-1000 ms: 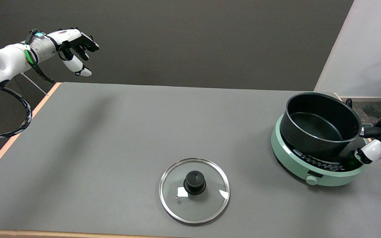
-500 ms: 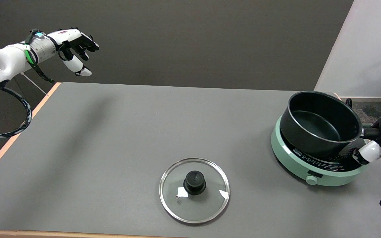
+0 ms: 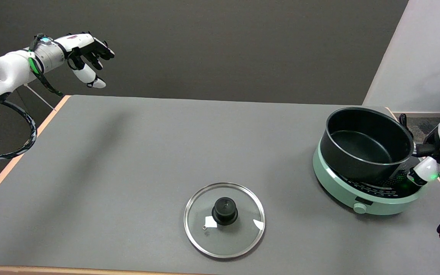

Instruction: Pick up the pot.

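Grasping the short black handle of the round black metal pot [image 3: 365,147], the white-and-black right robot hand [image 3: 435,160] holds it tilted above the round mint-green induction cooker [image 3: 342,189] at the grey table's [image 3: 147,152] right edge. Nearer the front lies a round glass lid with a black knob [image 3: 224,219].

Even, sharp overhead light; soft shadows across the table [image 3: 128,152].

White arms, black-and-white robot hand [image 3: 435,154] — green-lit wrist, black-and-green cables.
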